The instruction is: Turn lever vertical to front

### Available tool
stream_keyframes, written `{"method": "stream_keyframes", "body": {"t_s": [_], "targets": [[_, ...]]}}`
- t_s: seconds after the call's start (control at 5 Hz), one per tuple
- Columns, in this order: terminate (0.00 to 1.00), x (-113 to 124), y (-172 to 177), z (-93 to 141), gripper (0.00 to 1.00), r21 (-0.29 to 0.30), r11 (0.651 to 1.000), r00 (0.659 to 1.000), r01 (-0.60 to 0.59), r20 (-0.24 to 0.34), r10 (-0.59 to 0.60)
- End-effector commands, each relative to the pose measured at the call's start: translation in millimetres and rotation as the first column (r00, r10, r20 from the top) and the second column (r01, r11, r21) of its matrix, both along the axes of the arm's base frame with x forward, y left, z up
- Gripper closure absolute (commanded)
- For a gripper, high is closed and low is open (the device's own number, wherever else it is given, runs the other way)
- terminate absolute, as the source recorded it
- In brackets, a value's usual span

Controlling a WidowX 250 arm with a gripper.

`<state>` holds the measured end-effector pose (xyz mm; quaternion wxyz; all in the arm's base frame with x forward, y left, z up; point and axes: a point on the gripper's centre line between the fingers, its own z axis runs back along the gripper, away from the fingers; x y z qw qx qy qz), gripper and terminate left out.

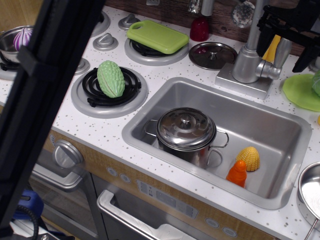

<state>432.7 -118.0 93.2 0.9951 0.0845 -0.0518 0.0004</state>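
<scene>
The faucet's thick silver body [247, 64] stands on its base plate behind the sink, at the upper right. The lever [281, 54] is a flat silver paddle on a stubby stem on the body's right side, and it points upward. My black gripper [292, 30] hangs at the top right, just above and to the right of the paddle's tip. One dark finger [306, 56] reaches down on the paddle's right. Whether the jaws touch or enclose the paddle cannot be told. The thin spout pipe [257, 22] rises behind.
The sink [150, 117] holds a lidded steel pot [186, 131], a yellow corn piece [249, 158] and an orange bottle [237, 173]. A green gourd [110, 78] lies on a burner. A green cutting board [156, 36], a loose lid [212, 54] and a green plate [301, 91] are nearby. A dark post [45, 95] blocks the left.
</scene>
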Motion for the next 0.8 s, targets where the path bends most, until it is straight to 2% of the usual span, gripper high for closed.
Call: {"method": "stream_keyframes", "body": {"t_s": [0.0,0.2,0.4,0.6], "targets": [[0.00,0.0,0.0,0.0,0.00,0.000,1.000,1.000,0.000,0.000,0.000],[0.00,5.5,-2.1,13.3,0.00,0.094,0.995,0.990,-0.023,0.140,0.010],[0.00,15.2,-5.3,33.9,0.00,0.171,0.985,0.975,-0.039,0.221,0.001],[0.00,24.4,-3.3,48.1,0.00,0.185,0.982,0.962,-0.033,0.273,-0.019]]}}
